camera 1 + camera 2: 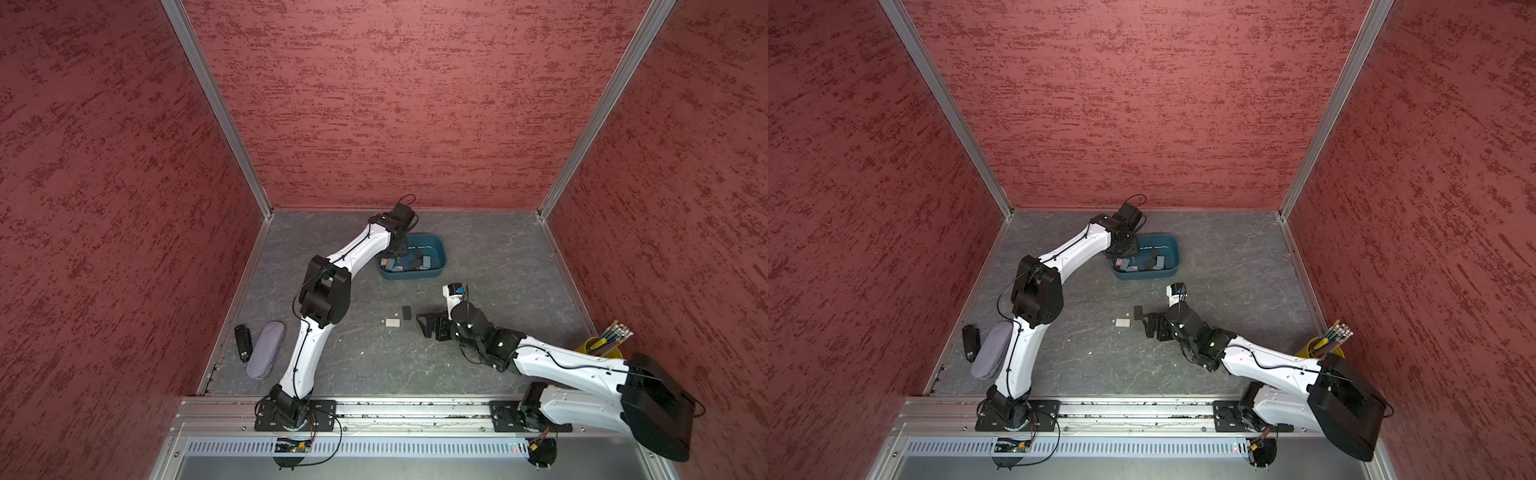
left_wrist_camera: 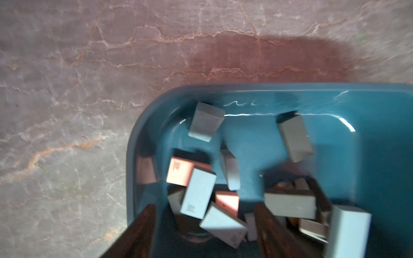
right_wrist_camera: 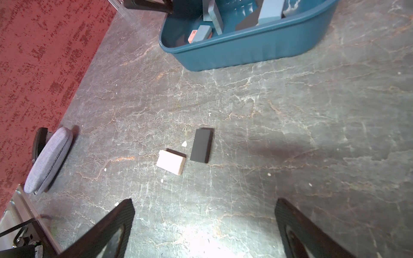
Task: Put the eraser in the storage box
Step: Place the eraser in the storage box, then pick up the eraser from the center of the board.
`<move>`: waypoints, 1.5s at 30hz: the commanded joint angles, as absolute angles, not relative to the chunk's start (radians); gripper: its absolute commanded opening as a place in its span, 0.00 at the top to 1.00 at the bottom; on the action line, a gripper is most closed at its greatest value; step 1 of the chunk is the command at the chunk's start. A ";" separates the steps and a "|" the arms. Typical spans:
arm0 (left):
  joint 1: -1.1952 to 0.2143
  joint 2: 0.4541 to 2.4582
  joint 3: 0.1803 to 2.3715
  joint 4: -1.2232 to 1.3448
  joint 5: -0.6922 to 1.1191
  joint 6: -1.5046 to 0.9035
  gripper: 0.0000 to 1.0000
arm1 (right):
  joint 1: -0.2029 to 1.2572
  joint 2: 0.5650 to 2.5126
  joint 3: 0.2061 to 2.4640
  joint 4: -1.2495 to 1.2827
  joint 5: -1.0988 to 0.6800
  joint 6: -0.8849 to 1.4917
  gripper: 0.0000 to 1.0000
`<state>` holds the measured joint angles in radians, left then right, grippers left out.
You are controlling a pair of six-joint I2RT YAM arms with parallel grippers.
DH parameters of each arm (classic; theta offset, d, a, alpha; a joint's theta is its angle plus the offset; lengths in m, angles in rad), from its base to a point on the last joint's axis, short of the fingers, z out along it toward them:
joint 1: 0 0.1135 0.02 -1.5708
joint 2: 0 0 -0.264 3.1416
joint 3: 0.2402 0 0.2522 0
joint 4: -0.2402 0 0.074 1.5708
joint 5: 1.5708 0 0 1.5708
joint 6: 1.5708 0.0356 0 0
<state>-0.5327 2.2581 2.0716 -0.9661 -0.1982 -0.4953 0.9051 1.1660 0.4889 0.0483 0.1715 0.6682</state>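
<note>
In both top views the dark teal plastic storage box, a shallow rectangle with rounded corners, sits toward the back of the grey veined tabletop. The left gripper hangs over the box's left end. Nearer the front, a small white block eraser and a flat black rectangular eraser lie just beside each other on the table, well apart from the box. The right gripper hovers close on their right. A yellow pencil cup stands at the right edge and a grey fabric pouch at the left.

The left wrist view looks down into the storage box. A jumble of blue-grey and salmon-pink erasers covers its floor, and the left gripper has its fingers apart above them, clamping nothing.

The right wrist view shows the right gripper spread wide and empty over bare table. The white block eraser and black rectangular eraser lie ahead of it, untouched, with the storage box beyond.
</note>
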 commanded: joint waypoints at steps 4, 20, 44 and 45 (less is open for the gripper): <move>-0.499 1.952 1.967 -0.932 -0.164 -0.502 0.10 | 0.919 1.209 0.534 0.056 0.215 0.675 0.01; -0.451 1.579 1.421 -0.920 -0.020 -0.642 0.00 | 0.922 1.399 0.675 0.021 0.258 0.686 0.01; -0.417 1.109 0.905 -0.904 -0.051 -0.635 0.00 | 0.921 1.543 0.753 -0.013 0.285 0.720 0.01; -0.419 1.097 0.888 -0.898 -0.047 -0.638 0.00 | 0.922 1.545 0.756 -0.019 0.290 0.721 0.01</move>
<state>-0.4107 1.1378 0.9173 -0.9123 -0.0154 -0.6243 0.9134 1.5360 0.7338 -0.0051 0.2588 0.7082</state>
